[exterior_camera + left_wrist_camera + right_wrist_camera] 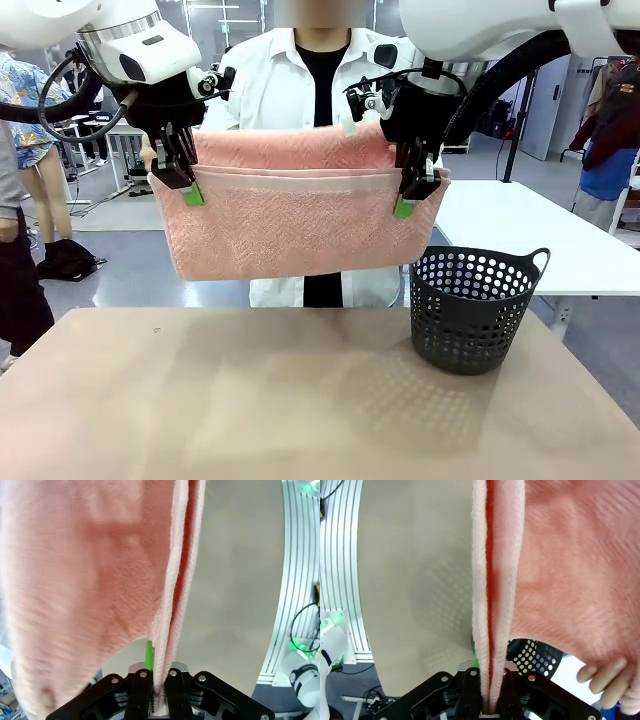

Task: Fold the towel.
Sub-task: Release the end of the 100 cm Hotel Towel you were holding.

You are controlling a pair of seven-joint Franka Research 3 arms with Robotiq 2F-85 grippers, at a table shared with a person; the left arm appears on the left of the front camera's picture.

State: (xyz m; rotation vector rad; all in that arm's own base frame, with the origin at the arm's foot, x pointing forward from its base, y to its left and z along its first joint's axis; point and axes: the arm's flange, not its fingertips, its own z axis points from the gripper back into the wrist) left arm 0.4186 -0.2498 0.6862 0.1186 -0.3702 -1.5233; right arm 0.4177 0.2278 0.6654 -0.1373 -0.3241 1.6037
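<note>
I have the towel hanging in the air over the far side of the table, mostly left of the basket. My left gripper and right gripper each pinch 2 layers at an upper corner. For a clean fold, I judge both wrists should be level, the top edge taut, and the descent even, clear of the basket's rim.

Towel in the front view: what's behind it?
The towel, held up by the left gripper and right gripper, hangs in front of a person in a white shirt. It covers their torso from chest to waist.
</note>
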